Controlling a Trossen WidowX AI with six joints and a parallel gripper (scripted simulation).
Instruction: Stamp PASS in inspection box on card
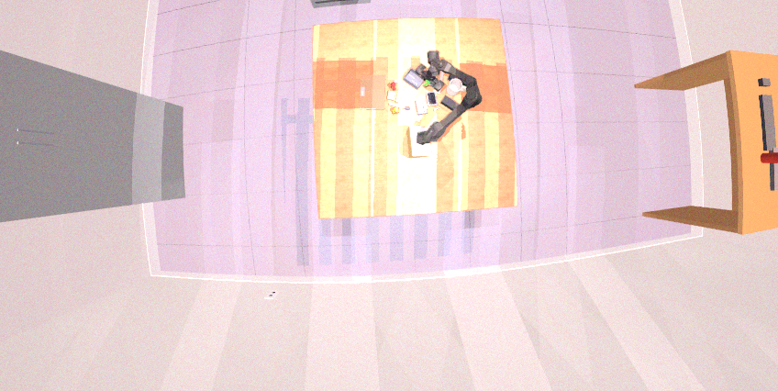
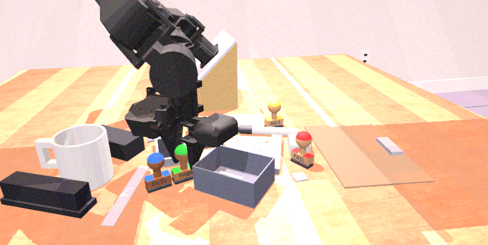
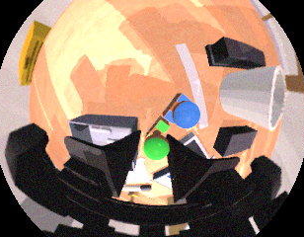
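The PASS stamp stands upright on the bench, with a green knob and wooden block. My gripper is low over it, with its fingers on both sides of the knob. The fingers are part-way open; a narrow gap shows at the knob's left side in the wrist view. A white-framed pad with a dark face lies behind the stamp, partly hidden by the fingers. A pale printed card lies beyond the grey tray. Its inspection box cannot be made out.
The blue DATE stamp stands close beside the PASS stamp. A grey tray is close on the other side. A white mug, black blocks, the red FAIL stamp and yellow HOLD stamp stand around.
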